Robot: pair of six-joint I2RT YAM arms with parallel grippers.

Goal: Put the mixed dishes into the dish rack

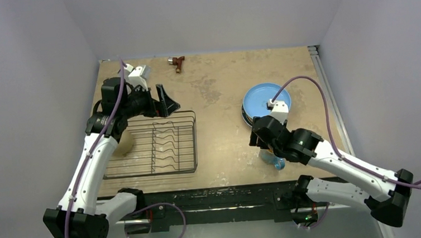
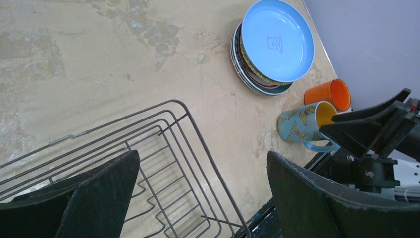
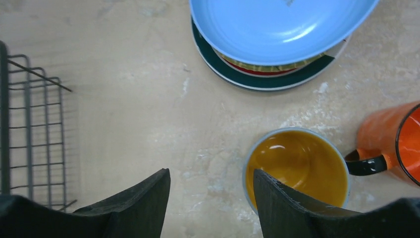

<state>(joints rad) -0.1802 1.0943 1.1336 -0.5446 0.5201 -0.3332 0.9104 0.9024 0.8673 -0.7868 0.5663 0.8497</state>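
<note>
The light blue plate (image 1: 266, 100) tops a stack at the right; it also shows in the left wrist view (image 2: 277, 39) and the right wrist view (image 3: 282, 25). Under it I see a yellow patterned plate edge (image 3: 267, 66) and the dark green rimmed plate (image 3: 257, 82). The blue mug (image 3: 297, 163) stands upright beside the orange mug (image 3: 391, 136). My right gripper (image 3: 212, 173) is open and empty above the table, its right finger over the blue mug's left rim. My left gripper (image 2: 202, 158) is open and empty above the far right corner of the black dish rack (image 1: 165, 144).
A pale round thing (image 1: 125, 143) lies in the rack's left part, half hidden by my left arm; I cannot tell what it is. The small brown tool (image 1: 177, 61) lies at the table's far edge. Walls close in on both sides.
</note>
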